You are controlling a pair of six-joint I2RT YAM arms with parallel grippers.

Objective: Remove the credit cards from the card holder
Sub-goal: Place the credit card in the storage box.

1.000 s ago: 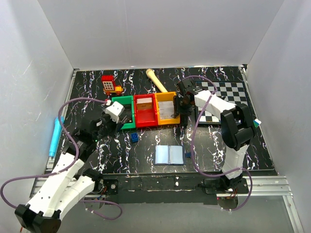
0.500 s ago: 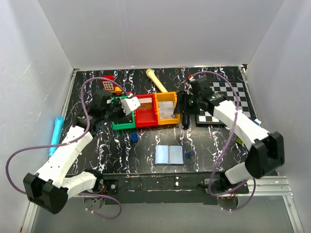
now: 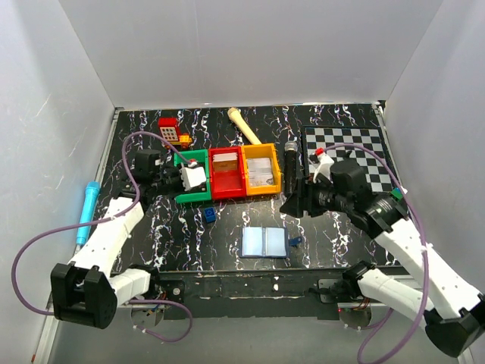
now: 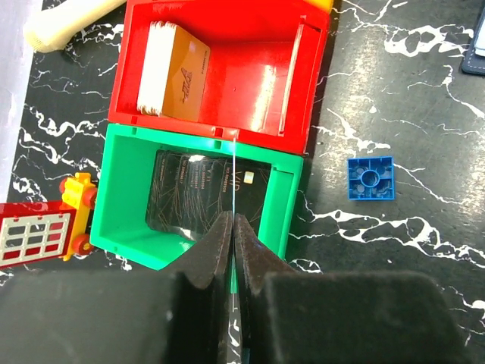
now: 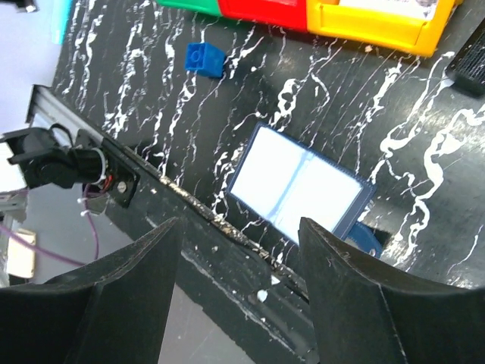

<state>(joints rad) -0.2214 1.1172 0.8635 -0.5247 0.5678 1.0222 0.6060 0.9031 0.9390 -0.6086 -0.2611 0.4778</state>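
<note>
The card holder [image 3: 264, 243] lies open and flat near the table's front edge, its pale blue inner faces up; it also shows in the right wrist view [image 5: 299, 186]. My left gripper [image 3: 198, 176] hangs over the green bin [image 4: 125, 189]. Its jaws [image 4: 233, 224] are shut on a thin credit card [image 4: 234, 167] seen edge-on. A dark card [image 4: 197, 193] lies in the green bin. My right gripper [image 3: 294, 202] is open and empty [image 5: 239, 227], raised above the table just right of and behind the card holder.
A red bin [image 3: 226, 184] holds a stack of orange-topped cards [image 4: 178, 72]. A yellow bin [image 3: 262, 186] holds whitish cards. A blue brick [image 3: 208, 214], a chessboard [image 3: 348, 148], a cream stick [image 3: 244, 125], a red toy [image 3: 173, 130] and a cyan pen [image 3: 86, 211] lie around.
My right arm has pulled back from the yellow bin toward the front, near the card holder. My left gripper has shifted over the green bin. The card holder has not moved.
</note>
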